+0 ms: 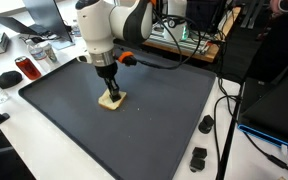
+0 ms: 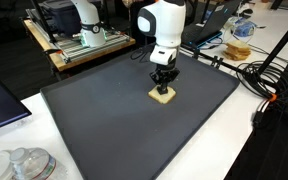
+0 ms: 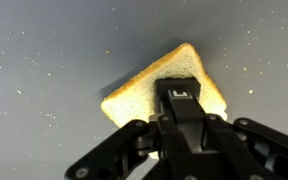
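The end effector (image 1: 109,90), fingers closed on a black block-like object, points tip-down on or just above the slice of bread (image 1: 111,100), which lies flat near the middle of the black mat (image 1: 169,115). Pushing harder could dent or tear the soft crumb, and a sideways drag could smear it. The mat covers a white desk (image 1: 44,140) in a cluttered lab, with a computer mouse (image 1: 6,78) at the slice's nine o'clock and cables (image 1: 224,125) at three.
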{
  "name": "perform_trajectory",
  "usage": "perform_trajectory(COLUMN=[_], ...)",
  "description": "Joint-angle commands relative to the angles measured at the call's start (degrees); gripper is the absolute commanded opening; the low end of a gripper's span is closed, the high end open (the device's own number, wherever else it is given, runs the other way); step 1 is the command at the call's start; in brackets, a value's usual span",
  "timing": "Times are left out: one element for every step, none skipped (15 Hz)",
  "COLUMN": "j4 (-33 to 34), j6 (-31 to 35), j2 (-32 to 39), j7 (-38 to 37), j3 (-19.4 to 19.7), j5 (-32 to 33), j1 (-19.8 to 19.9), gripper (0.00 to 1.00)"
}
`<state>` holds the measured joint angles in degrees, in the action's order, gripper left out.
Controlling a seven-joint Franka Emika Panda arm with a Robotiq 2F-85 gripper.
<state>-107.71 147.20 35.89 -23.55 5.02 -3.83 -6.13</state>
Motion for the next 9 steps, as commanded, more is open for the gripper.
perform_trajectory(j4=[2.2,2.2,2.2,2.2,2.2,2.2,2.2,2.2,2.2], j6=[3.1,3.1,3.1,3.1,3.1,3.2,3.2,3.1,3.2], j2=[6.7,6.7,6.7,6.8,6.8,6.8,6.8,6.9,6.9], j7=[-1.2,-1.1,-1.1,-0.9,-0.9,-0.8,-0.8,-0.8,-0.8], j3=[-0.3,-0.3,-0.3,-0.3,-0.4,-0.4,-0.4,-0.4,-0.4], j5=[-0.9,-0.9,-0.8,-0.8,-0.8,-0.8,-0.8,-0.7,-0.7], j1=[-0.2,-0.2,-0.3,-0.2,-0.2,-0.2,-0.2,-0.2,-0.2], gripper=[0.05,0.05,0.05,0.05,0.05,0.05,0.05,0.05,0.05])
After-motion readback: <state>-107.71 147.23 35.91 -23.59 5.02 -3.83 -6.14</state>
